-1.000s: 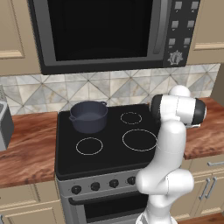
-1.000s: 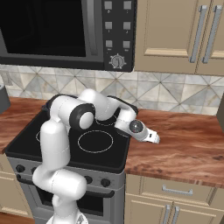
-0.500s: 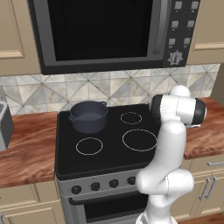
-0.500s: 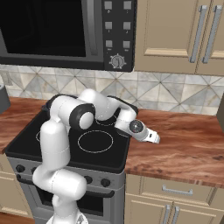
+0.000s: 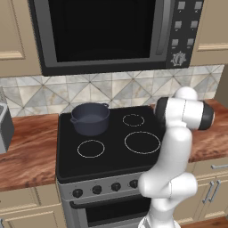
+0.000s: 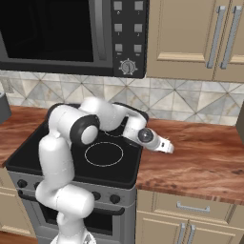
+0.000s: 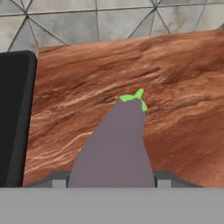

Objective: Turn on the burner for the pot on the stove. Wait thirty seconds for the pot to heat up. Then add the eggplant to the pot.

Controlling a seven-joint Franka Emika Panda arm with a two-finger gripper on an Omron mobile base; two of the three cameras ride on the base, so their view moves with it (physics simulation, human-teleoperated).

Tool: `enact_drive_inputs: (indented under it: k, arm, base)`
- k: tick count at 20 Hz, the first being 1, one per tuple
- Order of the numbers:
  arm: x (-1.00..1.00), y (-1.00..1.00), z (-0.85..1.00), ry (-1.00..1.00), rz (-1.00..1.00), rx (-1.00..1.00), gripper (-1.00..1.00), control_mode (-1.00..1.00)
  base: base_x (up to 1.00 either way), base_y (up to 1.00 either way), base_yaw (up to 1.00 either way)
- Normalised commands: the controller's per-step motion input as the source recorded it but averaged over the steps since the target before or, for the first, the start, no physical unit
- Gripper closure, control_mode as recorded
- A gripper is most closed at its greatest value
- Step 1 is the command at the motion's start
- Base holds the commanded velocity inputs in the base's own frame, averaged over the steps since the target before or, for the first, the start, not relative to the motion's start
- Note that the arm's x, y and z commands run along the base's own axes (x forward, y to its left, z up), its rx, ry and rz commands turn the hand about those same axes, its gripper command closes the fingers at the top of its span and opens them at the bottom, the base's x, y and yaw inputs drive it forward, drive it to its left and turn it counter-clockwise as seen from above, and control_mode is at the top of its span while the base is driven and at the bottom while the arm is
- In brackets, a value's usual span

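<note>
The grey-purple eggplant [image 7: 116,140] with its green cap lies along the hand view, on the wooden counter [image 7: 175,87], with a fingertip showing at each side of its wide end. My gripper [image 7: 111,179] is shut on the eggplant. In the right base view the gripper [image 6: 167,147] sits low over the counter just right of the stove [image 6: 28,152]. The dark blue-grey pot [image 5: 90,118] stands on the back left burner of the stove [image 5: 111,160], far from the gripper. Black knobs [image 5: 116,187] line the stove's grey front.
A black-windowed microwave [image 5: 111,35] hangs over the stove. The stove's black edge [image 7: 13,118] lies left of the eggplant in the hand view. Wooden counter [image 6: 200,162] stretches right, tiled wall [image 6: 190,102] behind it. A grey appliance [image 5: 4,129] stands at the far left.
</note>
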Motion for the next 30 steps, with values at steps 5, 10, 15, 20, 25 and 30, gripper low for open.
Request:
enact_drive_inputs:
  k: [5, 10, 15, 20, 25, 30]
  arm:
    - [-0.14, 0.0, 0.99, -0.08, -0.05, 0.05, 1.0, -1.0]
    - [-0.11, 0.0, 0.94, -0.02, -0.02, 0.06, 1.0, -1.0]
    - [-0.01, 0.0, 0.1, 0.0, 0.0, 0.0, 1.0, -1.0]
    - [0.0, 0.0, 0.2, 0.02, 0.0, 0.01, 1.0, -1.0]
    - [-0.23, -0.01, 0.62, 0.04, 0.0, 0.05, 1.0, -1.0]
    - [-0.49, 0.0, 0.61, 0.01, 0.0, 0.04, 1.0, -1.0]
  base:
    - [0.0, 0.0, 0.0]
    - [0.0, 0.0, 0.0]
    - [0.0, 0.0, 0.0]
    - [0.0, 0.0, 0.0]
    - [0.0, 0.0, 0.0]
    - [0.0, 0.0, 0.0]
